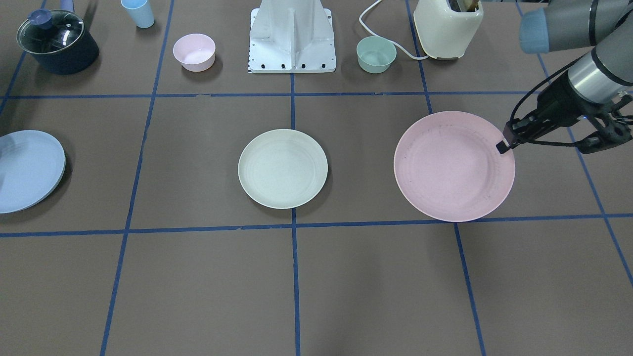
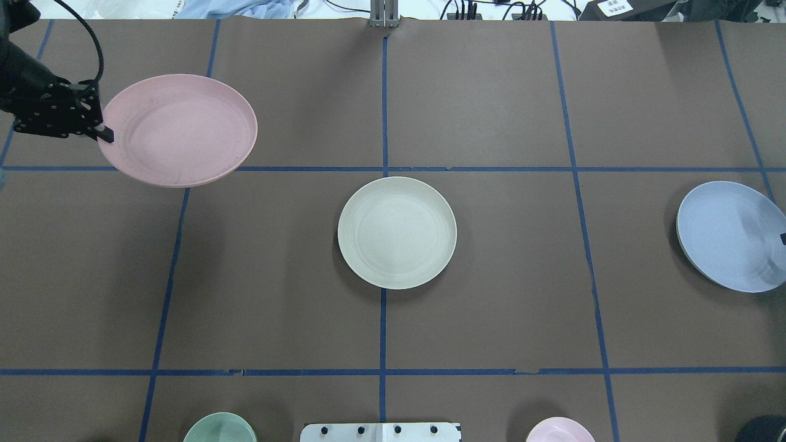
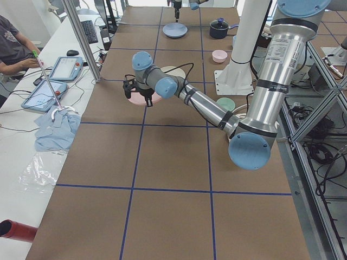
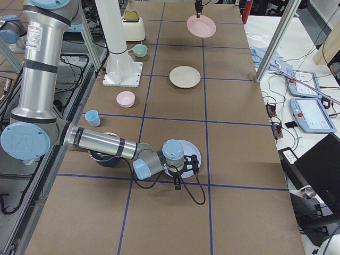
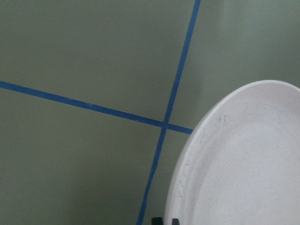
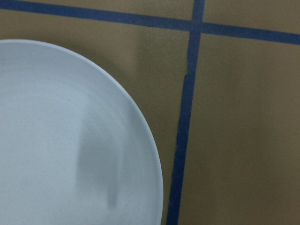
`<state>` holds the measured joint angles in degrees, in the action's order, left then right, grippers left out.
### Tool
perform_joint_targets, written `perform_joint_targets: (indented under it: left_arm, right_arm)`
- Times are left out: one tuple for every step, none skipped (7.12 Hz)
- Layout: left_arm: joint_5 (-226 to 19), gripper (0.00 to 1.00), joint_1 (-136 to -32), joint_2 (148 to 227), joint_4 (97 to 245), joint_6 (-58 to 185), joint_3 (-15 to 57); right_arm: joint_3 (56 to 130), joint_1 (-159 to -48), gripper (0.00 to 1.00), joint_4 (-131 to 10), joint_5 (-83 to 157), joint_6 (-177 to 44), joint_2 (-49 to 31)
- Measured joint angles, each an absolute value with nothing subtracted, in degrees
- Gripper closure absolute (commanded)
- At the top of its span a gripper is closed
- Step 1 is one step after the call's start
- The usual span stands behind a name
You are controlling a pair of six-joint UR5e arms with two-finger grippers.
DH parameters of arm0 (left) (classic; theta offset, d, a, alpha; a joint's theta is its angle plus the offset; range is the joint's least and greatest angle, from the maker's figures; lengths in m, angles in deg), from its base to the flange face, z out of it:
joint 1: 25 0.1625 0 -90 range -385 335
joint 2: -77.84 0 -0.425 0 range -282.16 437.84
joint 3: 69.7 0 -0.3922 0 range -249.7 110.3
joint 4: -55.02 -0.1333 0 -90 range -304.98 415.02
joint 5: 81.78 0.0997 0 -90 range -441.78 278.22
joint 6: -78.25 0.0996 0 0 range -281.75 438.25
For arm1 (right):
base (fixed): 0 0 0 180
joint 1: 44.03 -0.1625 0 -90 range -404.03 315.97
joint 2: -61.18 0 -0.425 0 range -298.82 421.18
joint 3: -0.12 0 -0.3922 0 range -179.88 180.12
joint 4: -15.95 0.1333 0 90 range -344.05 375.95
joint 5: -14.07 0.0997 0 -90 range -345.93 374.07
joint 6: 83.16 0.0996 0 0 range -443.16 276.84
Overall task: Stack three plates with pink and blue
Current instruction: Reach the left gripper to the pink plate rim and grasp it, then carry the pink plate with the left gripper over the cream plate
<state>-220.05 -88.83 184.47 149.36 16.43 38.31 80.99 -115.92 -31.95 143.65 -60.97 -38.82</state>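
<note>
Pastel pink, the round shallow matte plate [image 1: 452,168] is pinched by its raised rim in the left tool [image 1: 504,146], whose fingers are drawn narrow on that edge. We see this plate near the left end of the brown table [image 2: 491,294], toward the operators' edge, and it looks lifted clear of the surface. The pale cream round plate [image 2: 396,232] lies flat at the table's middle, well apart from both others. The pastel blue round plate [image 2: 727,236] sits at the table's right end. The right tool [image 2: 783,238] is at the blue plate's outer rim. Its fingers are wide open, but we cannot tell whether they touch the plate.
</note>
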Motion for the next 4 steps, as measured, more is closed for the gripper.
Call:
perform_joint_targets:
  left_arm:
    - [-220.05,1.0,-87.64,185.56,149.39,14.42,38.32]
    - [-220.02,1.0,-87.04,186.12,149.41,13.48,38.32]
    - [-219.94,1.0,-86.8,186.34,149.43,13.17,38.31]
    - [-219.84,1.0,-86.71,186.45,149.47,13.08,38.29]
  right_arm:
    - [79.39,-115.68,0.66,-31.6,143.78,-60.49,-37.79]
    - [78.36,-115.62,1.0,-31.53,143.91,-60.31,-37.06]
    - [77.89,-115.6,1.0,-31.49,144.11,-60.25,-36.73]
    - [77.74,-115.58,1.0,-31.43,144.31,-60.23,-36.61]
